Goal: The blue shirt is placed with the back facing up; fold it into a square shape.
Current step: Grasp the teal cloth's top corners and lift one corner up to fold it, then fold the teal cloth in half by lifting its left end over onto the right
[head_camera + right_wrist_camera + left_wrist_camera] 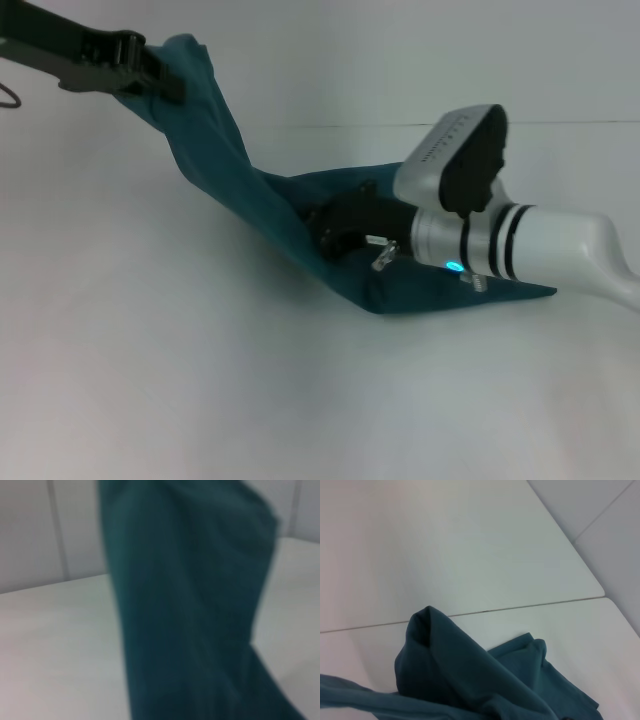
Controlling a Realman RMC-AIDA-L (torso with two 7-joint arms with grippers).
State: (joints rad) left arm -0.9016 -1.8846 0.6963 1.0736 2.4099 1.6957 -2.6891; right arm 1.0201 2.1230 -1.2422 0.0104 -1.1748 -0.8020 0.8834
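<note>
Left gripper [165, 82], at ten o'clock over the white table [150, 360]: raised, jaws pinched on one end of the blue shirt [225, 165], holding it aloft. Blue shirt: stretched as a taut band from ten o'clock down toward four o'clock, far end still lying flat on the table; creased and bunched in the left wrist view, not yet square. Right gripper [335, 232], at three o'clock: low on the cloth, dark head pressed into the folds; whether its fingers are clamped, I cannot tell. Risks, as judged: the cloth slipping from the left pinch under tension; the band twisting, leaving a skewed fold; fabric dragging across the table if the right end is not pinned.
</note>
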